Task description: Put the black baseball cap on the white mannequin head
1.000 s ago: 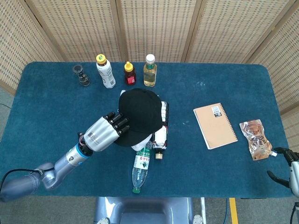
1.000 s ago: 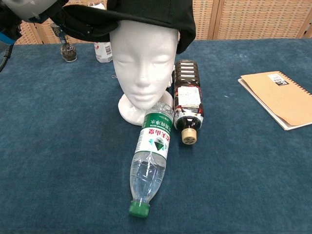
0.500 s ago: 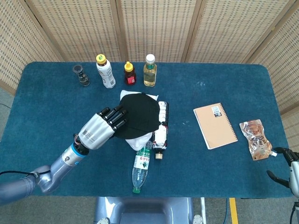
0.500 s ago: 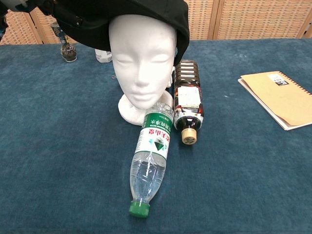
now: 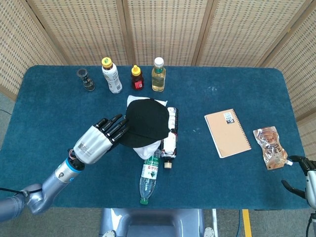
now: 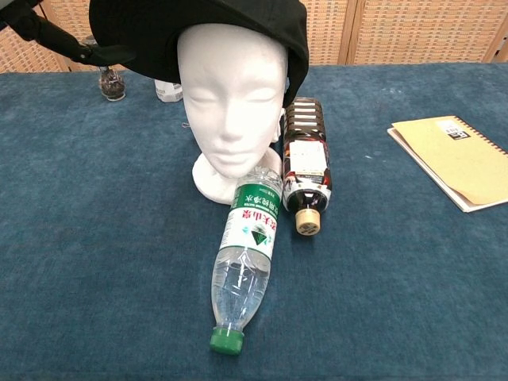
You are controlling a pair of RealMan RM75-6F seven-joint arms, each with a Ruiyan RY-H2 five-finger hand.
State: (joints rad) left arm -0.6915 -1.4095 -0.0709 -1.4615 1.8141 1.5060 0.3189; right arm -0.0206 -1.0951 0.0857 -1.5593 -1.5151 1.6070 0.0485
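Observation:
The black baseball cap (image 5: 147, 120) sits on top of the white mannequin head (image 6: 232, 103) near the table's middle. Its crown (image 6: 198, 24) covers the top of the head and the brim points toward my left side. My left hand (image 5: 95, 141) is just left of the cap with its fingers spread and holds nothing. Its dark fingertips (image 6: 49, 36) reach to the brim's edge in the chest view. My right hand (image 5: 300, 178) shows only partly at the bottom right corner, far from the cap, fingers apart and empty.
A clear water bottle (image 6: 248, 254) and a dark bottle (image 6: 305, 163) lie against the mannequin's base. Three upright bottles (image 5: 137, 77) and a small dark jar (image 5: 86, 79) stand along the back. A tan notebook (image 5: 227, 132) and a pouch (image 5: 269, 147) lie to the right.
The cap has come down onto the mannequin head and settled. My left hand has let go of the brim and drawn back to the left, fingers spreading.

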